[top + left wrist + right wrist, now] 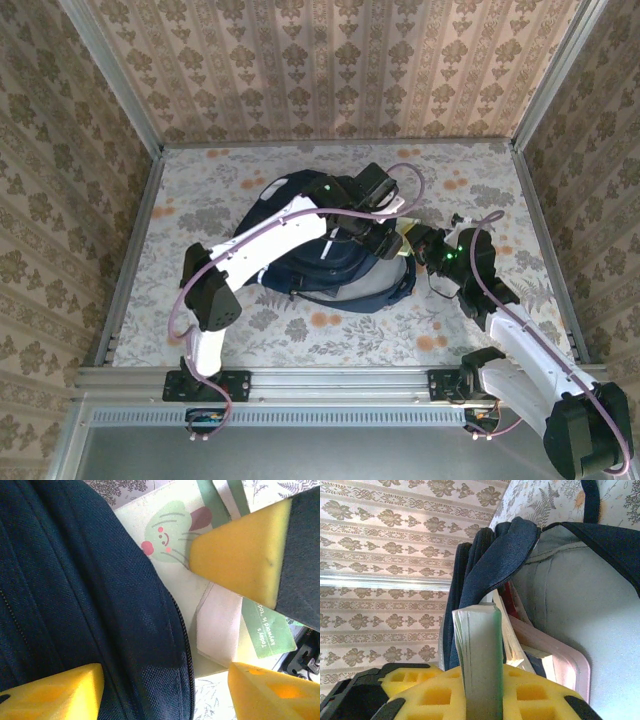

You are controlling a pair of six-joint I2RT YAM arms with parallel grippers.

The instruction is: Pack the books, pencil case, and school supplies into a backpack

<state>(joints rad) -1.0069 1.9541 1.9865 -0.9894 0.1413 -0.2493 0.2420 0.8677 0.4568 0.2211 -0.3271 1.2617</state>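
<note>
So the left gripper (165, 680), pads apart, hovers over the backpack (345, 282) in the middle of the desk (200, 200), its mouth toward the right edge. The right gripper (480, 685) is clamped on the green-and-white book (480, 645) at that mouth. It looks fairly thick and stiff, and I'd hold it near the spine.

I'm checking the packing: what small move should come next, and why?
Probably the right gripper should slide the book deeper into the backpack. It is clamped on the book's edge, the far end sits at the opening, much of the cover lies outside, and the left gripper is open.
</note>
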